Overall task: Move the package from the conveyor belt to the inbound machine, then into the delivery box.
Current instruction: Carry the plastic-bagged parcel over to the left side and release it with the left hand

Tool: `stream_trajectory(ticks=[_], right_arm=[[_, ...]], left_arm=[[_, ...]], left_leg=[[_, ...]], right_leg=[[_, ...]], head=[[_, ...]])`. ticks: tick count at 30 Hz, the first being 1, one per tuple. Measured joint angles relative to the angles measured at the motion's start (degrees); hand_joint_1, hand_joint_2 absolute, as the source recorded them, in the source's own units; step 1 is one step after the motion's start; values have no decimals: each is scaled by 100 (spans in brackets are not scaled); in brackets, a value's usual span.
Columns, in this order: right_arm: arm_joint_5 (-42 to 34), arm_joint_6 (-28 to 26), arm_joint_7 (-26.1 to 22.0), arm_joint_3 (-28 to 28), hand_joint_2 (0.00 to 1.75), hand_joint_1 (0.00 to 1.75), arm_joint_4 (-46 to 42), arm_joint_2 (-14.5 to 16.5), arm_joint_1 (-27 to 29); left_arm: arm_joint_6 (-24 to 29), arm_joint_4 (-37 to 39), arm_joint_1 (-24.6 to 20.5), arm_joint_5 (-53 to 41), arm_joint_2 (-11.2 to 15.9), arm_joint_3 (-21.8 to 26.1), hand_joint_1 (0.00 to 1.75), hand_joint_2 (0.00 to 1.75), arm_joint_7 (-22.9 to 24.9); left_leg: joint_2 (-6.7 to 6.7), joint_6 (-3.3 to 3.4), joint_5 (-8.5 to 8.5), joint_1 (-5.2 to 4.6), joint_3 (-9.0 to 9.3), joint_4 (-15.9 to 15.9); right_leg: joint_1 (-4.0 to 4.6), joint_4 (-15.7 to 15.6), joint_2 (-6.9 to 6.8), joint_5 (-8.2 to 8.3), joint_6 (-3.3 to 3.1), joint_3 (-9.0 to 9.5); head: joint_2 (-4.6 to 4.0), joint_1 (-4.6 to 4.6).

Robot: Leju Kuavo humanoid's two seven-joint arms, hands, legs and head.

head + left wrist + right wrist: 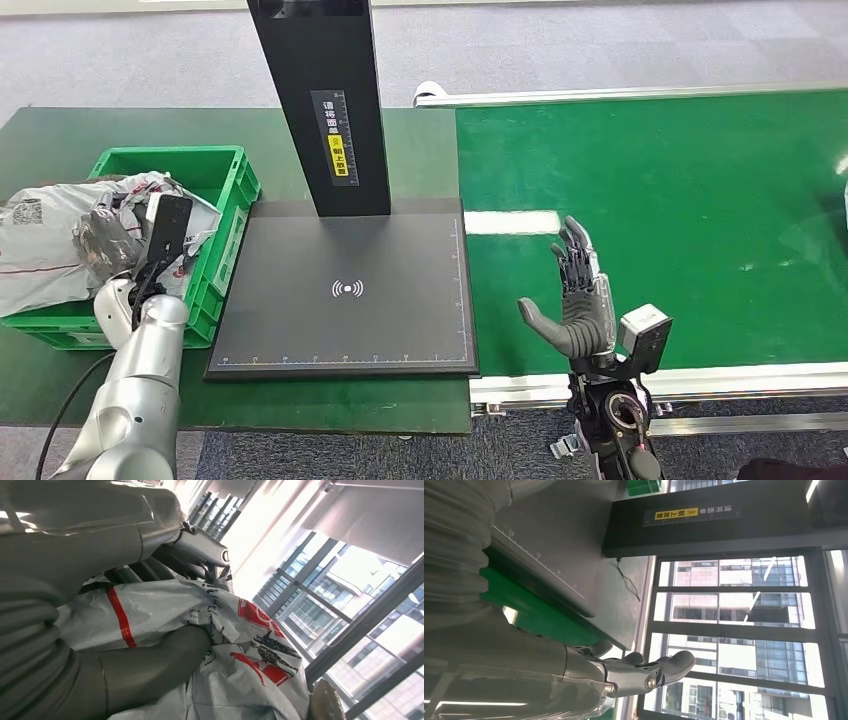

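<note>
Package (50,245) in green delivery box (225,190), gripped by left robot hand (110,240)

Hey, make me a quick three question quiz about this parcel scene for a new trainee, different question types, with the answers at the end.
1. True or false: the left hand grips the grey plastic package over the green delivery box.
2. Multiple choice: the right hand is A) holding a parcel, B) open and upright above the green conveyor belt, C) pressing on the black inbound machine.
3. Fill in: the scan platform of the inbound machine carries ____ packages.

Key: 1 true; 2 B; 3 no.
</note>
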Motion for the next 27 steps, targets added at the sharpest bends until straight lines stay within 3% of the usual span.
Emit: stream_trajectory(ticks=[2,3,9,14,19,23,27], right_arm=[[23,5,31,-2,175,0,-3,2,6],[34,8,45,-3,175,0,-3,4,6],[123,16,68,-7,175,0,-13,12,8],[182,6,67,-16,175,0,-41,7,20],[200,5,67,-16,175,0,-54,6,40],[200,5,67,-16,175,0,-54,5,40],[196,-5,65,-18,175,0,-54,1,41]], left_arm=[[-1,102,-40,-201,11,74,34,175,13],[-1,150,-56,-320,11,90,3,175,34],[1,152,-70,-554,-48,164,0,175,-108],[1,-274,-32,-210,-305,440,0,175,-1118],[1,-1053,83,367,-734,768,0,175,-2111],[1,-1764,295,891,-967,769,0,175,-2191],[0,-2605,658,1561,-1139,409,0,175,-2198]], left_leg=[[0,0,0,0,0,1],[-1,0,0,0,0,1],[1,0,-1,0,0,0],[0,0,0,0,-1,0],[1,0,-1,-1,-1,0],[1,-1,-2,0,-1,0],[1,-1,-2,0,-1,0]], right_leg=[[0,0,0,0,0,0],[0,0,-1,0,0,0],[0,0,1,0,0,-1],[0,0,1,0,0,0],[-1,-1,1,0,0,0],[0,-1,1,0,0,-1],[0,-2,1,-1,0,-2]], head=[[0,1],[0,1],[0,-1],[1,-1],[0,1],[0,-1],[0,-1]])
